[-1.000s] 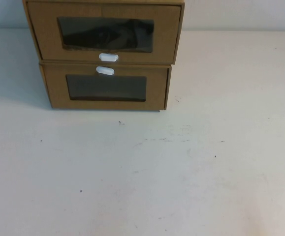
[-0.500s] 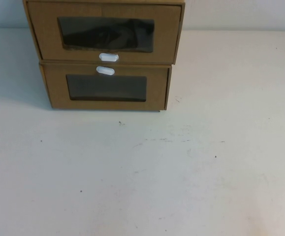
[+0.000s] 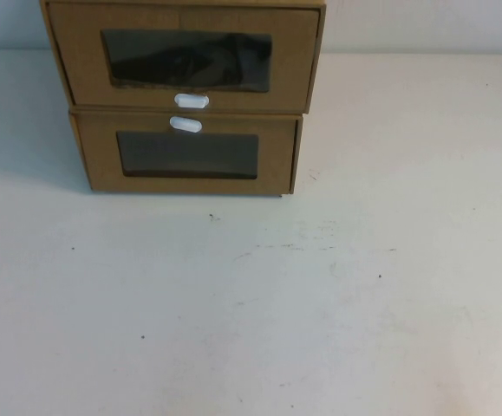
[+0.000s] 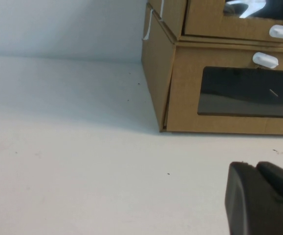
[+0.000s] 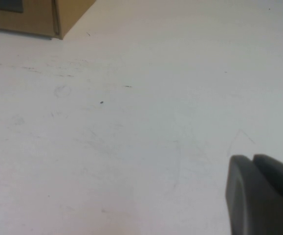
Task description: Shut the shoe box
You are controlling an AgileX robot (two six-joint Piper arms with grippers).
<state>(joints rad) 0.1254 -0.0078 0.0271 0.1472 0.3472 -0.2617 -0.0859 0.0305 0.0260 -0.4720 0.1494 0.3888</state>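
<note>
The shoe box (image 3: 77, 61) is the upper of two stacked brown cardboard boxes at the table's far left-centre. It has a clear window (image 3: 186, 61) with a white oval tab (image 3: 191, 100) below it. Its front stands slightly forward of the box under it. It also shows in the left wrist view (image 4: 205, 19). My left gripper (image 4: 255, 165) is shut and empty, low over the table in front of the boxes. My right gripper (image 5: 252, 157) is shut and empty over bare table, to the right of the boxes. Neither gripper shows in the high view.
The twin brown box (image 3: 272, 160) lies underneath, with its white tab (image 3: 185, 125) above its window; its corner shows in the right wrist view (image 5: 68, 12). The white table (image 3: 320, 303) stretches in front and to the right. A pale wall stands behind.
</note>
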